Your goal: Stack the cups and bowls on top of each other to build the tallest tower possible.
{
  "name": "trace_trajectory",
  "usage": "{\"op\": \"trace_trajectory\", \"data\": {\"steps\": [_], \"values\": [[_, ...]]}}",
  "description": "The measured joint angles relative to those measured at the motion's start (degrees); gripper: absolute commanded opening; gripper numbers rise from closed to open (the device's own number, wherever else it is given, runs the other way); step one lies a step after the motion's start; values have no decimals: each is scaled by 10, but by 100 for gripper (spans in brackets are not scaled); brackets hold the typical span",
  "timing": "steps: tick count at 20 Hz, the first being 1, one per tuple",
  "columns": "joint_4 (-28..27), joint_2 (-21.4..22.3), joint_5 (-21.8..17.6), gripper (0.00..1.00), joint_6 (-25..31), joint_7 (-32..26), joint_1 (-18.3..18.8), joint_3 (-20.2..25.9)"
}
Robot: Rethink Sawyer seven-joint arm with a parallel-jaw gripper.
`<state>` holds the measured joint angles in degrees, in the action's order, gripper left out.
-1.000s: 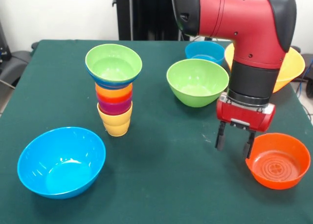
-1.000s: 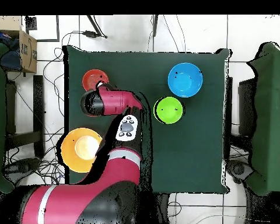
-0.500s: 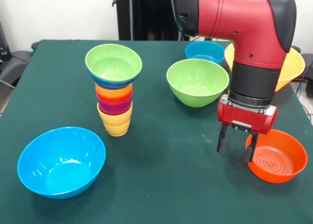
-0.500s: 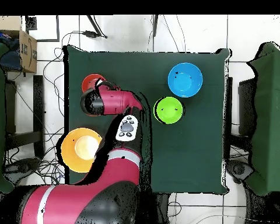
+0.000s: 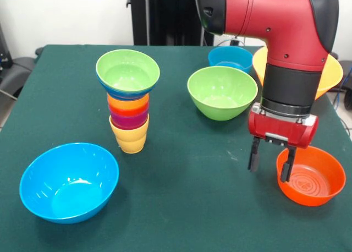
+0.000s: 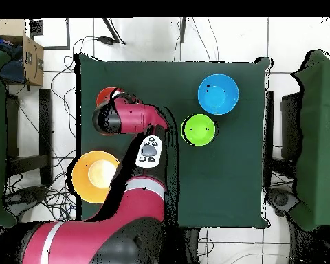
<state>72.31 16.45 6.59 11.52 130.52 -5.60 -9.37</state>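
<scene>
Tabletop (image 5: pixel 181 208) is dark green. Arm (image 5: pixel 275 26) comes down at the right in the front view, red upper part, black wrist.

Yellow bowl (image 5: pixel 330 70) sits far right, mostly behind the arm; overhead shows it hanging off the tabletop edge (image 6: pixel 94 176). Big blue bowl (image 5: pixel 69 181) is near left, upright and alone. Green bowl (image 5: pixel 221 91) is centre, upright; a small blue bowl (image 5: pixel 230 58) is just behind it, whether they touch I can't tell.

Tower (image 5: pixel 128 100) stands upright left of centre: yellow cup at the base, purple and orange cups nested above, then a blue bowl rim, green bowl on top, flaring wide.

Orange bowl (image 5: pixel 312 176) is near right, upright, ringed floor visible.

Pincer (image 5: pixel 270 161) is spread, holding nothing. It is at the orange bowl's left rim: one finger (image 5: pixel 287 165) above the rim, the other outside over the tabletop. Contact with the rim: can't tell.
</scene>
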Motion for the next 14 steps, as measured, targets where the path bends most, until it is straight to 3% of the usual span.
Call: {"op": "trace_trajectory", "data": {"steps": [14], "values": [[0,10,3,100,0,0,-14,0]]}}
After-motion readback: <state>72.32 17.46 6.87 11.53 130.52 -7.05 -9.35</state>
